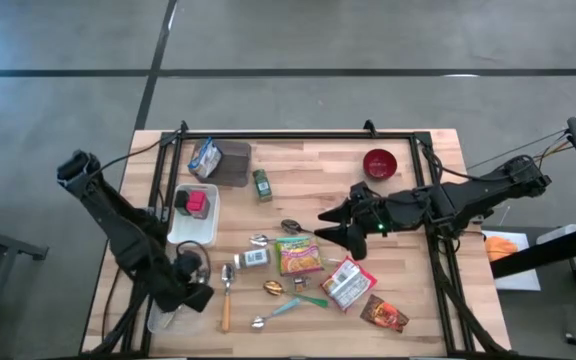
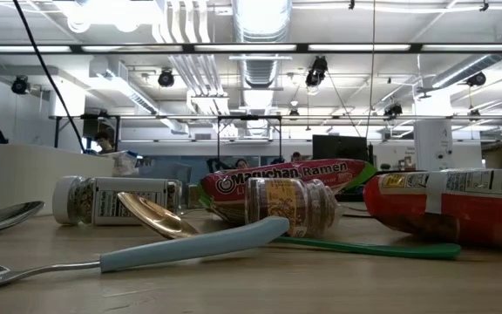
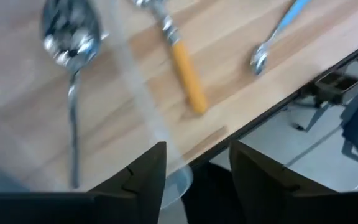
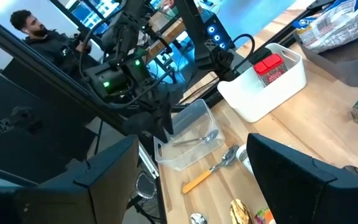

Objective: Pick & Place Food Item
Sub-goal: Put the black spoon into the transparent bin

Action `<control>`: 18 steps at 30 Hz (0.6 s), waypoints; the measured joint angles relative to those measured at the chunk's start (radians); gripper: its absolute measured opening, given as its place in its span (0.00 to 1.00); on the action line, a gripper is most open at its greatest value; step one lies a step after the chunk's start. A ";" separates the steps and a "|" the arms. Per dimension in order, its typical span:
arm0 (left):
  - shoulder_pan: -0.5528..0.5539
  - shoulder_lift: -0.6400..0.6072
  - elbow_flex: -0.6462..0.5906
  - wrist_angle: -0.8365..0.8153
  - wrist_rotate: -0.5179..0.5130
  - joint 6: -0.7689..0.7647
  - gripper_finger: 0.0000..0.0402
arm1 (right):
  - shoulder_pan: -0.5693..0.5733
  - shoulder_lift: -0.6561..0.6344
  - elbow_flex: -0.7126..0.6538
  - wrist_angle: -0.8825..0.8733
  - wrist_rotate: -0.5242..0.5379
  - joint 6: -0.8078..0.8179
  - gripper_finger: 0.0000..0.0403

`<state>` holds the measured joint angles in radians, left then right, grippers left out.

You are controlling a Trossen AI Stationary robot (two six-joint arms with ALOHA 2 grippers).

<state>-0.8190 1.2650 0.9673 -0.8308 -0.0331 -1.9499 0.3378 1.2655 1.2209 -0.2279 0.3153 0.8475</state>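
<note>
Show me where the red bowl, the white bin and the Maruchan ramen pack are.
red bowl [image 1: 379, 163], high view, its inside centre.
white bin [image 1: 180, 228], high view, its bare floor.
Maruchan ramen pack [image 2: 273, 181], low view, its printed front.
</note>
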 joint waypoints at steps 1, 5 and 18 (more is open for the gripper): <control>0.022 0.013 0.009 0.000 0.000 0.028 0.42 | 0.004 0.000 0.000 0.000 0.000 0.002 0.73; 0.105 0.079 0.037 0.010 0.003 0.150 0.36 | 0.008 0.000 0.000 0.000 0.000 0.006 0.73; 0.216 0.259 0.034 0.078 0.063 0.310 0.34 | 0.037 0.000 0.000 0.000 0.002 0.018 0.73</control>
<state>-0.6033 1.5244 1.0014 -0.7527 0.0297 -1.6396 0.3752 1.2659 1.2209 -0.2279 0.3168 0.8650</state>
